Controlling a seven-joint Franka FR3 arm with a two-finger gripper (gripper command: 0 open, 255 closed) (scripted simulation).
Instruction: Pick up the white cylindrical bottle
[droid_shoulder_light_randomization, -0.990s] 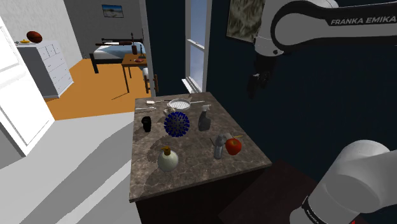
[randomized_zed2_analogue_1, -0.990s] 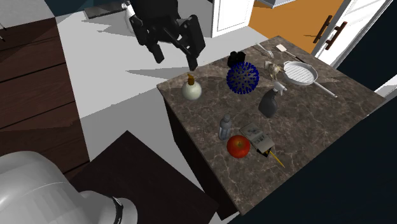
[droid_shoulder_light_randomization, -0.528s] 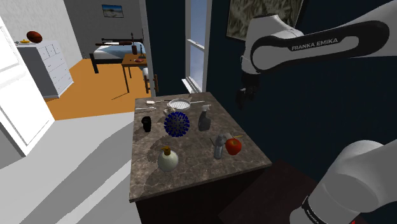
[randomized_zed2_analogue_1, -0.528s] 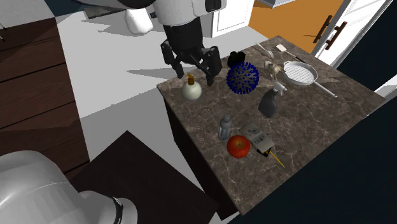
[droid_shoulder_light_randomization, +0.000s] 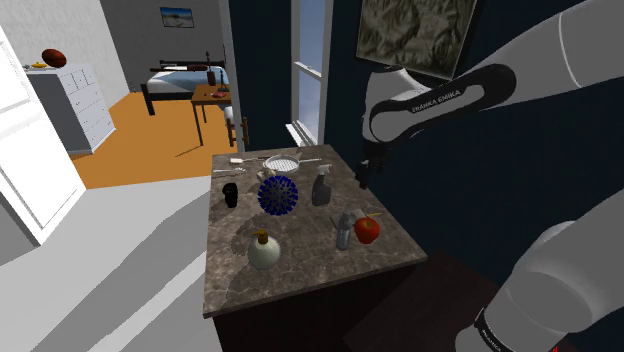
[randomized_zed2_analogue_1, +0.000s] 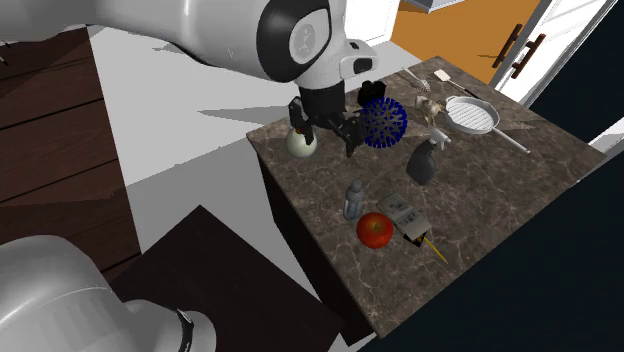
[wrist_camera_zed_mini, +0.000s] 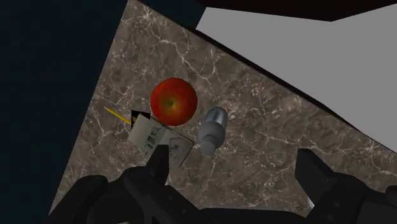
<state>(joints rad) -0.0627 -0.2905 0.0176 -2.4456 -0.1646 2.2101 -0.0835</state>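
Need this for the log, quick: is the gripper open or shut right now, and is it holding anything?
Gripper: open, fingers apart, holding nothing; the pale bottle stands beyond them, untouched.

We see the black gripper (randomized_zed2_analogue_1: 324, 133) hanging with its fingers spread above the marbled countertop (randomized_zed2_analogue_1: 500, 200), between a round cream flask (randomized_zed2_analogue_1: 302, 146) and a blue spiky ball (randomized_zed2_analogue_1: 383, 122) as this view lays them out. A small grey bottle (randomized_zed2_analogue_1: 353, 200) stands upright just beside a red apple (randomized_zed2_analogue_1: 375, 230), and a dark spray bottle (randomized_zed2_analogue_1: 424, 163) stands near them
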